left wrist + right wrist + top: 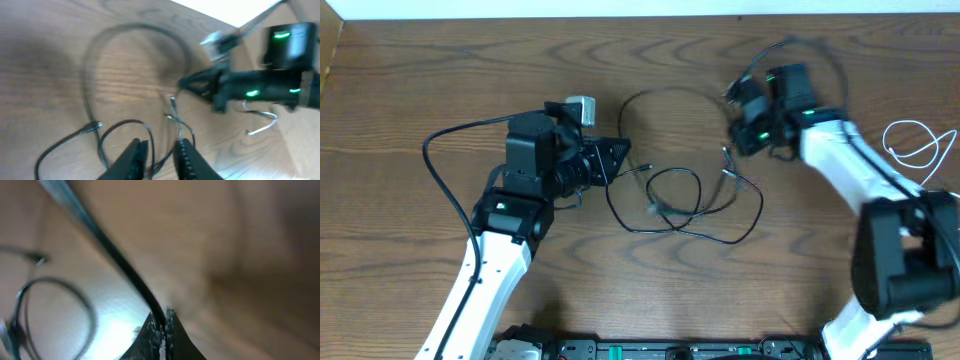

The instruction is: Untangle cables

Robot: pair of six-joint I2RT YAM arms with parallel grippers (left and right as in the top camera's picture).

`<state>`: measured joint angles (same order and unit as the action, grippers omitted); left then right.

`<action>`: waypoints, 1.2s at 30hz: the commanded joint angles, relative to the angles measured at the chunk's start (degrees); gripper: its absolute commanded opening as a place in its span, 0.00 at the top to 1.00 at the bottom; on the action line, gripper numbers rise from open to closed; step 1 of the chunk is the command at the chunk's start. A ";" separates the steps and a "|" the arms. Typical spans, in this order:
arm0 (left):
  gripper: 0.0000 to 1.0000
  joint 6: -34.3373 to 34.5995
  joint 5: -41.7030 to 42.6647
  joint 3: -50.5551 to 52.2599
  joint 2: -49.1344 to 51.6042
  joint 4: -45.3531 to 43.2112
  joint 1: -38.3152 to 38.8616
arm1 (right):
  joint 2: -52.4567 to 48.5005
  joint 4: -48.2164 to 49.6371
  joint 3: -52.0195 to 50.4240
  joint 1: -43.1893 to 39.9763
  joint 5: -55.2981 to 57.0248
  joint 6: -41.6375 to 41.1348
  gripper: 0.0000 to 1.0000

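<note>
Right wrist view: right gripper fingers were pressed together, pinching the black cable. The strand ran up and to the left from the fingertips, blurred. More of the same cable lay in a loop on the table at the left of that view.

Left wrist view: left gripper fingers stood apart with a clear gap, gripping nothing. A loop of the black cable lay on the wood; whether it touched the fingertips could not be told. One plug end rested to the left of the loop. Beyond it a wide arc of cable curved toward the right gripper, which pointed in from the right.

Overhead: left gripper pointed right, at the left edge of the cable tangle. The black cable lay mid-table in overlapping loops, its upper arc reaching to the right gripper. The white cable lay near the right edge of the wooden table, well apart from the black one and partly hidden by the right arm.
</note>
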<state>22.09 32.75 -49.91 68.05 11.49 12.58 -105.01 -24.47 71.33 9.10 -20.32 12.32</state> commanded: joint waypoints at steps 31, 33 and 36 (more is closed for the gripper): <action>0.66 -1.33 -6.49 -0.46 0.55 6.49 0.00 | 15.63 -5.07 4.72 -44.00 25.88 -23.30 0.99; 0.65 -1.33 -6.49 -0.46 0.55 6.49 0.00 | 15.61 -4.90 4.72 -46.12 21.75 -24.50 0.46; 0.65 -1.33 -6.49 -0.46 0.55 6.49 0.00 | 15.30 -5.22 4.68 -47.04 8.68 -23.67 0.01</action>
<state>21.98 26.63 -49.91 68.27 17.82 12.60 -89.41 -29.41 76.07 -37.78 -0.12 -10.72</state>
